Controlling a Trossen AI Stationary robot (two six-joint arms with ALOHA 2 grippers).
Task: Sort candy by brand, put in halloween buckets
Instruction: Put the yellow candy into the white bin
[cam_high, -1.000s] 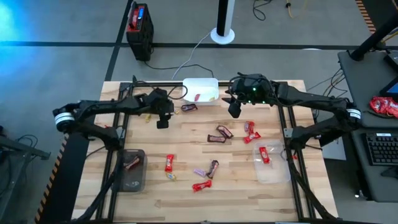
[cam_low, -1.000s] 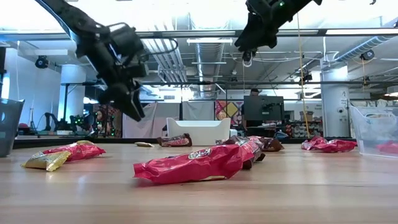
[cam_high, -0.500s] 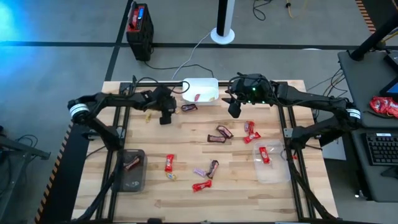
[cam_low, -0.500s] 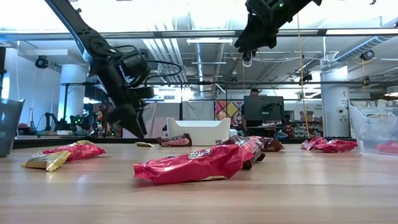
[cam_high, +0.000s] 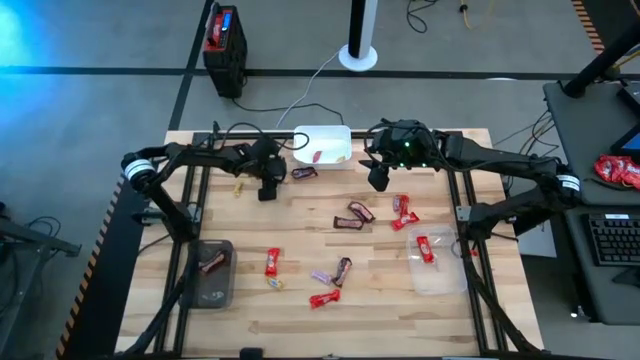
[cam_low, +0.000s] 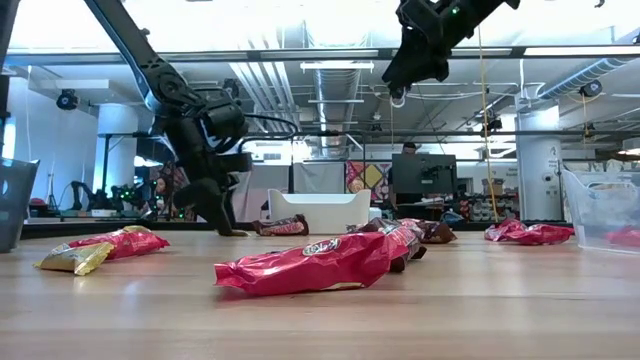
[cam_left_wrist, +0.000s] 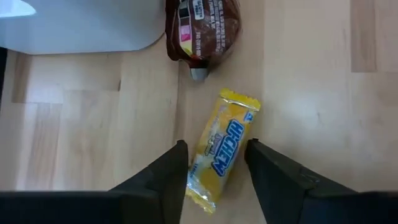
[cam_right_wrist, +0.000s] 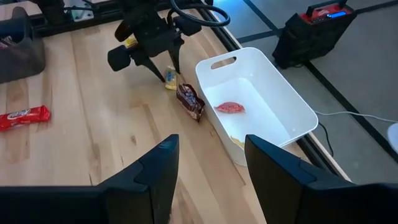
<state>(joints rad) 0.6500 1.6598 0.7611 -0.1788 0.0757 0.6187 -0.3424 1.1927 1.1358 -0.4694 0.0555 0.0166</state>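
A yellow candy (cam_left_wrist: 227, 134) lies flat on the wooden table beside a dark brown candy (cam_left_wrist: 202, 28), close to the white bucket (cam_high: 322, 145). My left gripper (cam_left_wrist: 214, 158) is open, pointing steeply down, with one finger on each side of the yellow candy's near half; the left wrist view shows a small gap on each side. It sits low over the table (cam_low: 215, 215). My right gripper (cam_right_wrist: 211, 162) hangs open and empty, high above the table next to the white bucket (cam_right_wrist: 261, 99). A dark grey bucket (cam_high: 212, 272) and a clear bucket (cam_high: 437, 262) stand nearer the front.
Loose candies lie across the middle of the table: red ones (cam_high: 272, 262) (cam_high: 322, 298) (cam_high: 403, 212), brown ones (cam_high: 352, 215) and a purple one (cam_high: 322, 276). Another yellow candy (cam_high: 238, 187) lies left of my left gripper. A pink candy (cam_right_wrist: 230, 107) lies in the white bucket.
My left gripper has come down from above the table to just over its surface and has shifted a little toward the white bucket. It now stands over the yellow candy. No candy has moved.
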